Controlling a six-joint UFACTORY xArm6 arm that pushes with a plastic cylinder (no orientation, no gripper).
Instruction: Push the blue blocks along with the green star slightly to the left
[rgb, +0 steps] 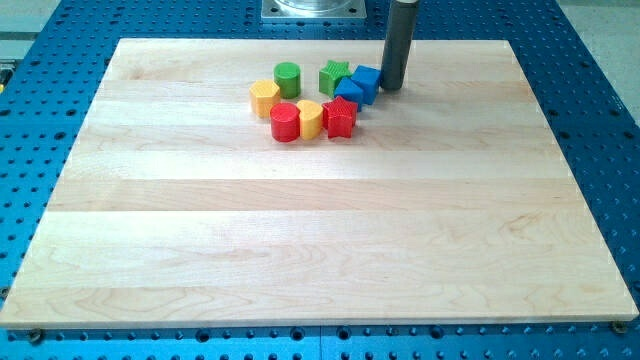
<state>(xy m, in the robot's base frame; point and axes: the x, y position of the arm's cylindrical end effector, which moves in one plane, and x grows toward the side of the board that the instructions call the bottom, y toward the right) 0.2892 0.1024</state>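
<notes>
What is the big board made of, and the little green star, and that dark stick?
The board looks like pale wood: you can see grain lines and joined planks, with a smooth matt surface. The green star is probably plastic, evenly coloured with a slightly ridged side. The dark rod looks like metal or hard plastic, smooth with a soft sheen; my tip sits right beside the blue blocks.

My tip (392, 87) beside blue cube (367, 82)
</notes>
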